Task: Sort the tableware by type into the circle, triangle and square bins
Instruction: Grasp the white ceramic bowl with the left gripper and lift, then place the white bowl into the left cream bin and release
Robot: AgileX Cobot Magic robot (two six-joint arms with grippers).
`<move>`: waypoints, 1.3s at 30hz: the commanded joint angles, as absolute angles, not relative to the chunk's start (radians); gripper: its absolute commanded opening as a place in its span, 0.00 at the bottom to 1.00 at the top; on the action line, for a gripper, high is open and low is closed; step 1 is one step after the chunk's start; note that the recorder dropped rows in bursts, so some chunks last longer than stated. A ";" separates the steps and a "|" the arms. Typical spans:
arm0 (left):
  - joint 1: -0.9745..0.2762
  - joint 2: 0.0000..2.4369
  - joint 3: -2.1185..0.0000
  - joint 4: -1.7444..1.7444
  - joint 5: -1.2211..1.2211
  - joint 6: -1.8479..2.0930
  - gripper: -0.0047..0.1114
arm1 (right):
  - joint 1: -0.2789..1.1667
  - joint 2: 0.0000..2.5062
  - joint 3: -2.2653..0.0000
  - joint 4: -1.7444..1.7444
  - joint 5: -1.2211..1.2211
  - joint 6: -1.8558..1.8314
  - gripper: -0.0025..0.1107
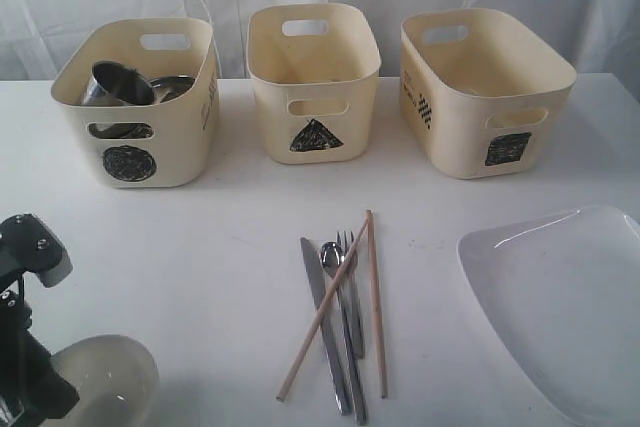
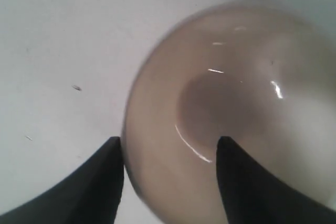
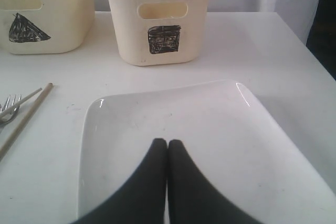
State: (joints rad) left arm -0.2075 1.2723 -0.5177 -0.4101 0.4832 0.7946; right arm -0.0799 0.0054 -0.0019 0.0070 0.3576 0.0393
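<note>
My left gripper (image 2: 169,140) is open and straddles the rim of the white bowl (image 2: 226,108), one finger outside the wall and one inside. In the exterior view that bowl (image 1: 112,379) sits at the near left beside my left arm (image 1: 25,347). My right gripper (image 3: 168,141) is shut and empty, hovering over the large white plate (image 3: 210,124), which lies at the near right (image 1: 570,307). A steel mug (image 1: 120,85) and a steel bowl (image 1: 176,84) lie in the circle bin (image 1: 135,162). Knife (image 1: 318,307), spoon (image 1: 332,257), fork (image 1: 352,297) and chopsticks (image 1: 376,297) lie mid-table.
The triangle bin (image 1: 313,97) stands at the back centre and the square bin (image 1: 480,97) at the back right; nothing shows inside either from here. One chopstick lies slanted across the cutlery. A white curtain hangs behind the table.
</note>
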 commanded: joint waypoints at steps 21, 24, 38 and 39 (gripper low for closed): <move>-0.209 1.192 -0.744 -0.425 0.389 0.658 0.04 | -0.079 0.000 0.000 0.007 0.350 0.042 0.02; -0.209 1.167 -0.818 -0.425 0.327 0.658 0.04 | -0.079 0.000 0.000 0.007 0.350 0.042 0.02; -0.211 1.617 -1.121 -0.130 -0.688 0.475 0.04 | -0.079 0.000 0.000 0.007 0.350 0.042 0.02; -0.211 1.669 -1.162 -0.131 -0.688 0.494 0.04 | -0.079 0.000 0.000 0.007 0.350 0.042 0.02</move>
